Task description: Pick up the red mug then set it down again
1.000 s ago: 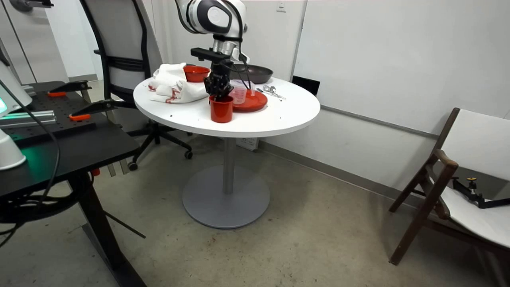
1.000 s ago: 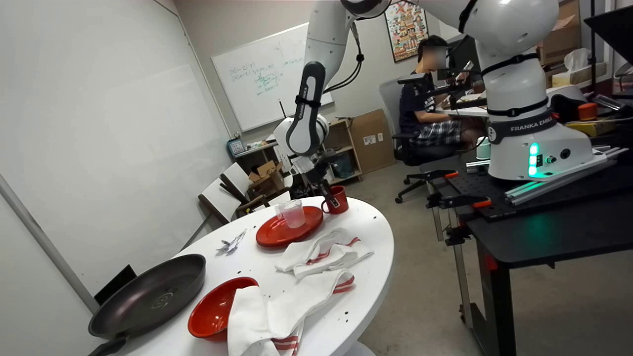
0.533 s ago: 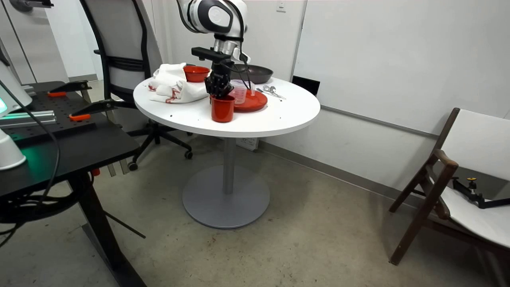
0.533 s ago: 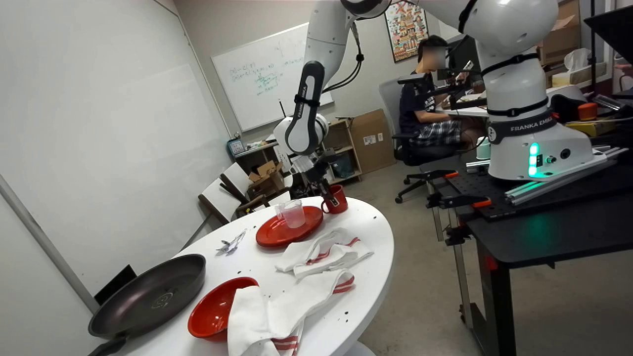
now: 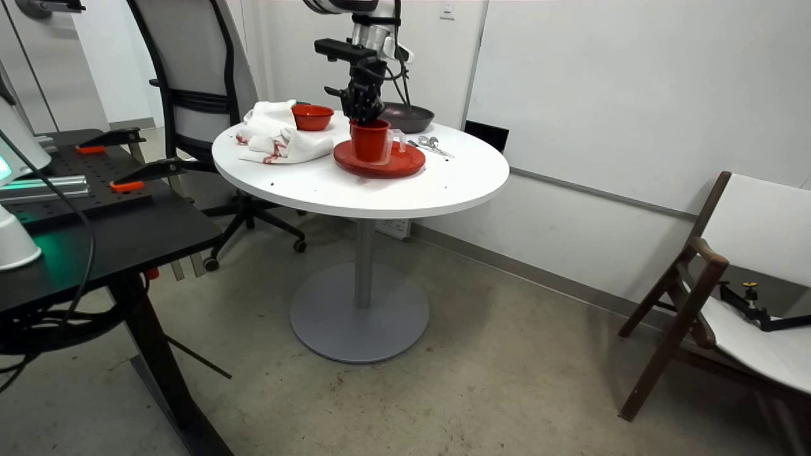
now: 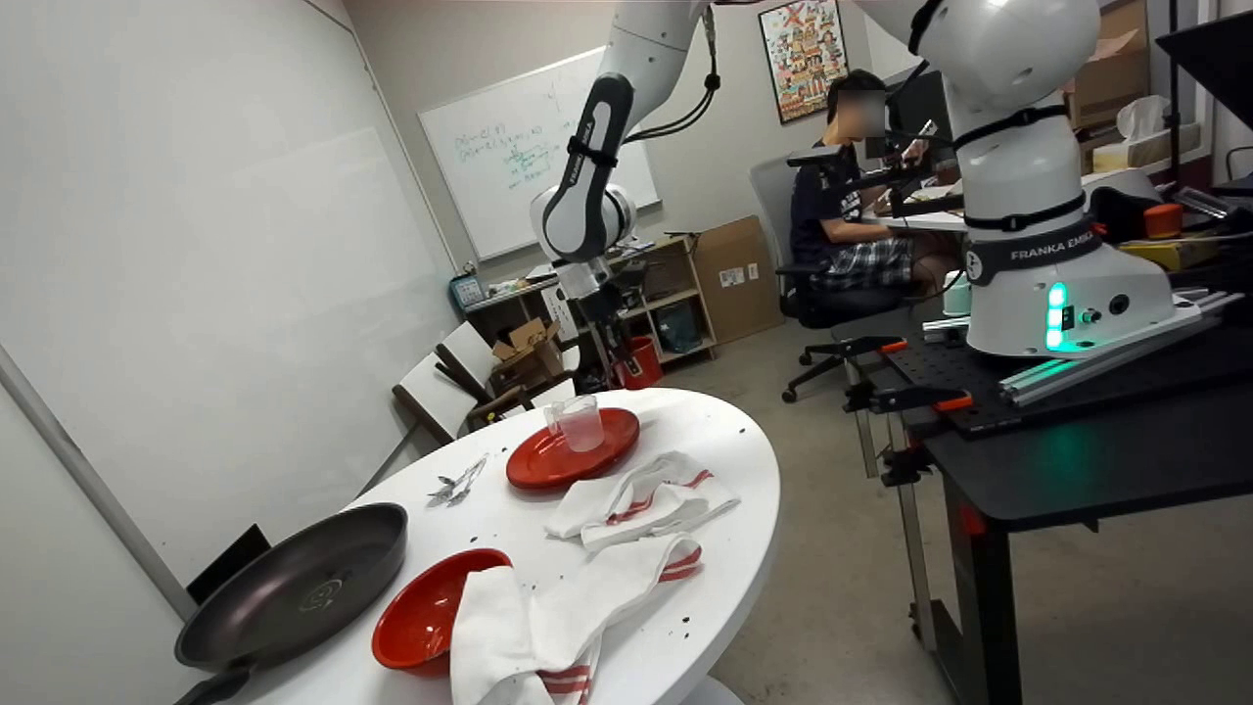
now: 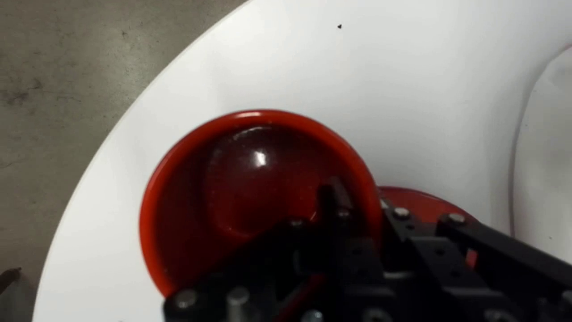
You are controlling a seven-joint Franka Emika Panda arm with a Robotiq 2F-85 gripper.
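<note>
I grasp the red mug (image 5: pixel 369 143) by its wall in my gripper (image 7: pixel 361 200), one finger inside the mouth and one outside. I hold it up over the white counter (image 5: pixel 450 183), upright: mouth up, base down, long axis close to vertical. In an exterior view it shows on the near side, before the left part of the red plate (image 5: pixel 407 164). I cannot tell which way its handle points.
</note>
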